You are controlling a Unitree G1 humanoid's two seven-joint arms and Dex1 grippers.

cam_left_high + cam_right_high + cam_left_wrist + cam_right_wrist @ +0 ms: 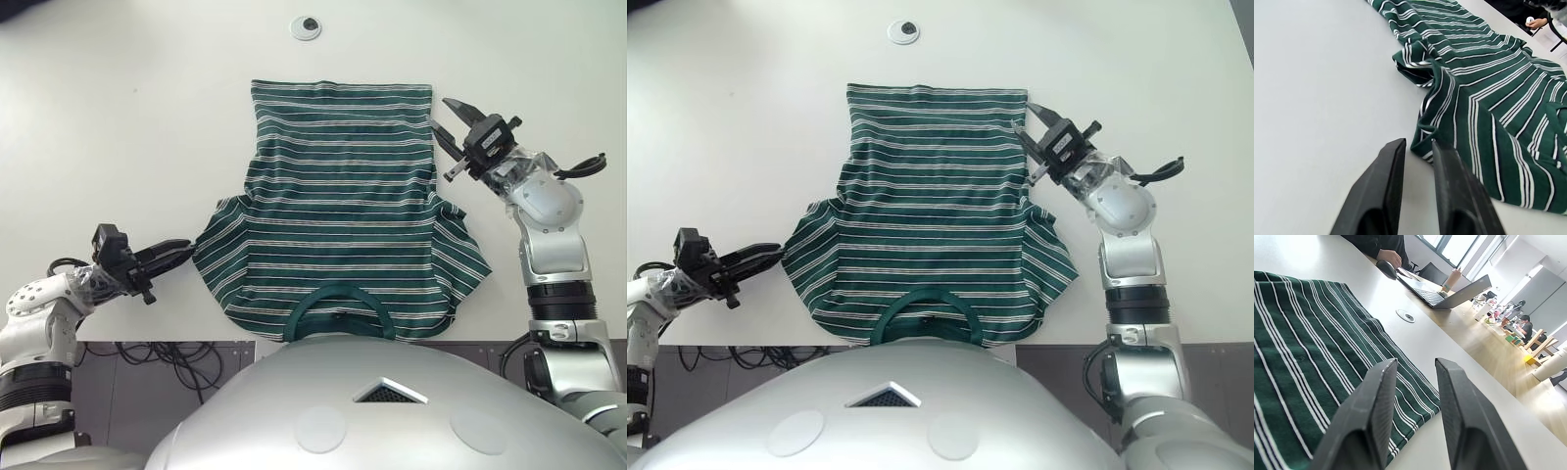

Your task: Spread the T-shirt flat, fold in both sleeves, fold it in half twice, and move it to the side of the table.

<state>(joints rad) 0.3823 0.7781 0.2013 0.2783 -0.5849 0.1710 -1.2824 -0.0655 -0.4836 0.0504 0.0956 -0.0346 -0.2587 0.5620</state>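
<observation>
The T-shirt [338, 211], probably soft and light, lies spread in the middle of the frame on the desk [127, 117], best pinched at its sleeve edges, while the left pincer [176, 253] and the right pincer [443, 122] both stand apart and empty.

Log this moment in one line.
shirt: spread on table, unfolded | left gripper: closing, at left sleeve | right gripper: open, beside hem corner

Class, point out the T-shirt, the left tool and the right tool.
T-shirt [338, 206]: left eye view, middle of chest.
left tool [184, 249]: left eye view, between fingertips.
right tool [439, 114]: left eye view, between fingertips.
</observation>
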